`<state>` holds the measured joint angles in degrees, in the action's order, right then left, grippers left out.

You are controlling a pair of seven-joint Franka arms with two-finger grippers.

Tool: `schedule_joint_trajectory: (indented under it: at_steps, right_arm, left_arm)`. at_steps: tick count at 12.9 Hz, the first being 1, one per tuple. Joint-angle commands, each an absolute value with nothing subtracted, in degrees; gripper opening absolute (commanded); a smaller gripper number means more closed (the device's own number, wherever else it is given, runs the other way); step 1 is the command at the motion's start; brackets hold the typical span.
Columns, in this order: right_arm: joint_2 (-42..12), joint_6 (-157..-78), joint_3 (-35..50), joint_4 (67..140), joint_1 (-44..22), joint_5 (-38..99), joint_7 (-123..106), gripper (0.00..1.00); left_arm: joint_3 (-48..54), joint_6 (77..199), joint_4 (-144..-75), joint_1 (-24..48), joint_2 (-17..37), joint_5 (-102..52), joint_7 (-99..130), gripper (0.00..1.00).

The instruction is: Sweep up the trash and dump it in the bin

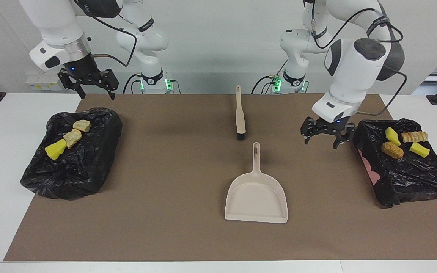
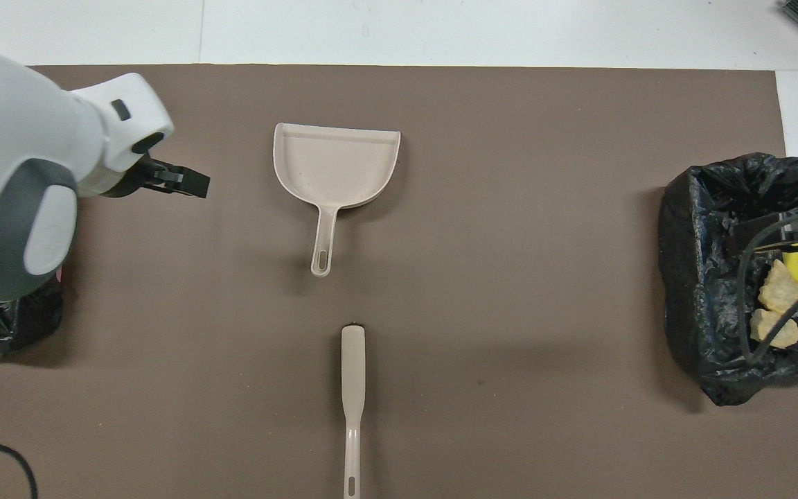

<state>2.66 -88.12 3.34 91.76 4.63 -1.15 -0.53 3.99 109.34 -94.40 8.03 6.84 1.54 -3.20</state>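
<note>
The trash lies in two black-bagged bins. The bin at the right arm's end (image 1: pixel 102 151) holds a yellow chunk (image 1: pixel 55 150) and two tan pieces (image 1: pixel 73 137); it also shows in the overhead view (image 2: pixel 690 277). The bin at the left arm's end (image 1: pixel 412 182) holds two yellow chunks (image 1: pixel 392 136) and two brown pieces (image 1: pixel 392 150). My left gripper (image 1: pixel 326 139) is open and empty, raised over the mat beside that bin. My right gripper (image 1: pixel 89 86) is open and empty, raised over the mat's edge by the other bin.
A beige dustpan (image 1: pixel 256 193) lies empty mid-mat, its handle toward the robots. A beige brush with black bristles (image 1: pixel 240 118) lies nearer to the robots than the dustpan. A brown mat (image 1: pixel 165 170) covers the white table.
</note>
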Motion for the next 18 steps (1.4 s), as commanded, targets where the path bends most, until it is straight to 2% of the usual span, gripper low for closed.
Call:
schedule_joint_trajectory:
  at_steps: [1, 5, 10, 13, 18]
  right_arm:
    - [3.96, -87.98, 3.52, 92.99, 5.1, -0.18, -0.79, 1.0]
    - [3.96, -87.98, 3.52, 92.99, 5.1, -0.18, -0.79, 1.0]
    - [3.96, -87.98, 3.52, 92.99, 5.1, -0.18, -0.79, 1.0]
    - [3.96, -87.98, 3.52, 92.99, 5.1, -0.09, -0.79, 1.0]
    - [3.96, -87.98, 3.52, 93.08, 5.1, -0.17, -0.79, 1.0]
  left_arm:
    - [4.4, 106.19, -95.81, 4.67, 1.86, 1.85, -7.19, 1.0]
    - [3.87, 93.72, -86.07, 2.29, 1.67, -0.08, -9.22, 1.0]
    - [3.08, 87.47, -81.41, 2.29, 2.19, -0.09, -9.41, 1.0]
    - [2.9, 86.66, -81.56, 2.2, 0.71, -0.35, -8.97, 1.0]
    - [2.55, 86.57, -86.21, 2.02, -2.37, -0.44, -7.48, 1.0]
